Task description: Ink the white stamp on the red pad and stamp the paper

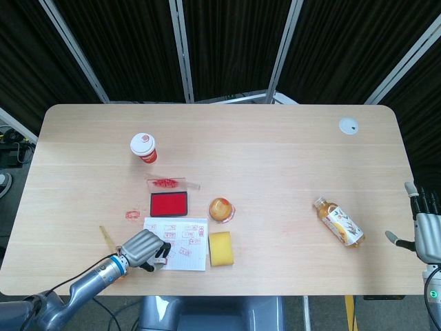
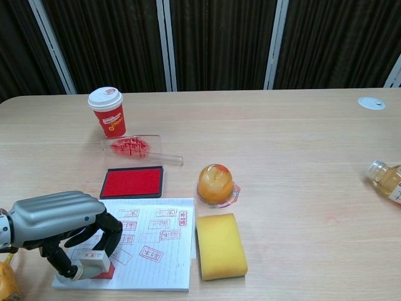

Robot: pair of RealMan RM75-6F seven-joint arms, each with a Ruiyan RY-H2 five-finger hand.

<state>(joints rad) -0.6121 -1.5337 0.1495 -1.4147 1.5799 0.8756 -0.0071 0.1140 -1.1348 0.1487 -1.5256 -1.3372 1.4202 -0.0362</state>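
Fingers of the left hand (image 2: 59, 222) are curled around the white stamp (image 2: 94, 263), which is pressed on the near left corner of the paper (image 2: 153, 251), below the red pad (image 2: 133, 182). The right hand (image 1: 426, 234) is held spread and empty at the desk (image 1: 275, 158) edge. Lettering on the red cup (image 2: 108, 113) and bottle (image 1: 339, 223) cannot be read.

Head view looks steeply down from high above the near edge, taking in the whole table (image 1: 275, 145) and the dark curtained backdrop. Chest view sits low at that near edge, facing forward across the tabletop, much closer in. Both catch the paper (image 1: 176, 244) (image 2: 135, 243), red pad (image 1: 169, 204) (image 2: 132, 182), yellow sponge (image 1: 220, 248) (image 2: 220, 245) and red cup (image 1: 143, 147) (image 2: 107, 111).
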